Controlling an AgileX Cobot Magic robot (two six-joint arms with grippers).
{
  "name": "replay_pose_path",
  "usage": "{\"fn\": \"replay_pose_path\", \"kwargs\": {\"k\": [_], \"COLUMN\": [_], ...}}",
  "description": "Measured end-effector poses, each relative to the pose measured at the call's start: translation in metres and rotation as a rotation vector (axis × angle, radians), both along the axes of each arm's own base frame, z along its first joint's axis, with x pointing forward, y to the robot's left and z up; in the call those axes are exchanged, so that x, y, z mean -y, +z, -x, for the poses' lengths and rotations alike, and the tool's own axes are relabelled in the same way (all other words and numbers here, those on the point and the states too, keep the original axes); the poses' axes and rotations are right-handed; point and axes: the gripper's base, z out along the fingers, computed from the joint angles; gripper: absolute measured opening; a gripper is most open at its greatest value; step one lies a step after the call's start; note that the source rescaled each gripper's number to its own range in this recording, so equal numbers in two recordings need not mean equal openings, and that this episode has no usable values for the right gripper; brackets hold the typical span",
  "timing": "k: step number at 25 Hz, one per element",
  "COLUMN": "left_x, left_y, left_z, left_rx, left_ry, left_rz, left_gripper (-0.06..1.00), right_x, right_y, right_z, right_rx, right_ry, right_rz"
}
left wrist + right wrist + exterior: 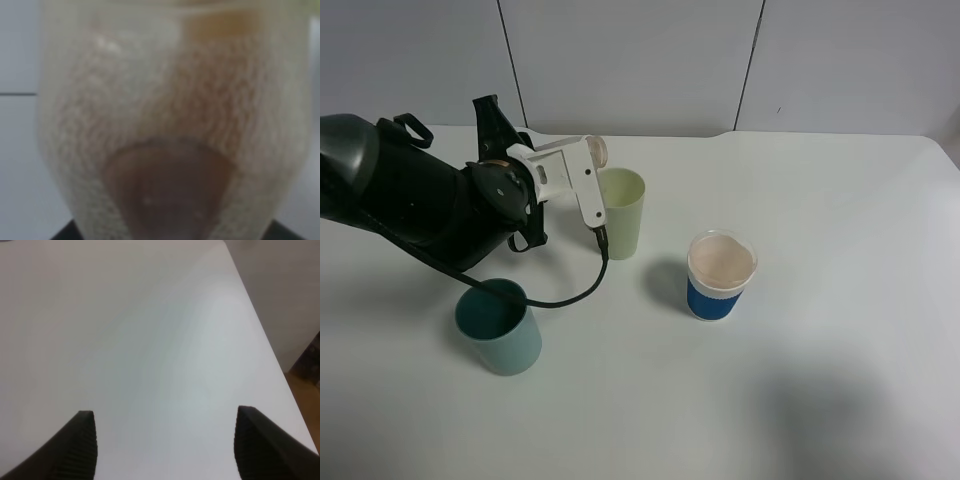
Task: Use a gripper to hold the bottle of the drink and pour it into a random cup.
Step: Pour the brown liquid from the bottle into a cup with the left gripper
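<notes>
Brown-tinted bottle (165, 125), blurred and mostly hidden; my left gripper (586, 172) clamps it, tilted just beside the cup (623, 220); right gripper (165, 450) spread wide.

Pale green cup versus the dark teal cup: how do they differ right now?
The pale green cup is tall and narrow; the dark teal cup is squat and wide. The pale green cup stands farther back, beside the held bottle; the dark teal cup sits nearer the front, apart from it. Both stand upright on the table.
</notes>
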Motion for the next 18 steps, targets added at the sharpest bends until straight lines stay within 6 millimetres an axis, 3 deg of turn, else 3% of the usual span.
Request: {"fn": "replay_pose_path", "kwargs": {"k": [18], "left_x": [0.0068], "left_y": [0.0003], "left_z": [0.0007], "left_rx": [0.037], "left_ry": [-0.078], "left_rz": [-0.152], "left_gripper": [0.02], "right_x": [0.0000], "right_y": [0.0000], "right_z": [0.0000], "right_rx": [0.000], "right_ry": [0.000], "right_rz": [0.000]}}
